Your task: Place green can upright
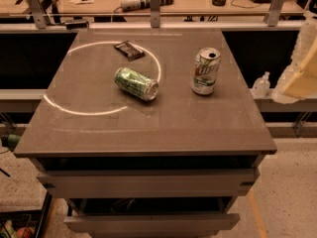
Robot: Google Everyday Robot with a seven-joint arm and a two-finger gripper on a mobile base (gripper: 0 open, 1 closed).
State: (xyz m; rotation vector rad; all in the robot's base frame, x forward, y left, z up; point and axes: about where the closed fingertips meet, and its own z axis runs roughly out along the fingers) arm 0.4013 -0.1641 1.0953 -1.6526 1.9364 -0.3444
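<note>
The green can (136,83) lies on its side near the middle of the grey table top (148,128), its silver end pointing to the front right. It rests on the right part of a white ring (74,110) of light reflected on the table. My gripper (301,68) shows only as a pale, blurred shape at the right edge of the camera view, off the table's right side and well away from the green can. It holds nothing that I can see.
A mainly white can (205,71) stands upright to the right of the green can. A dark snack bar (129,50) lies behind it on the ring. Drawers (148,182) stand partly open under the table. A small clear bottle (261,85) sits off to the right.
</note>
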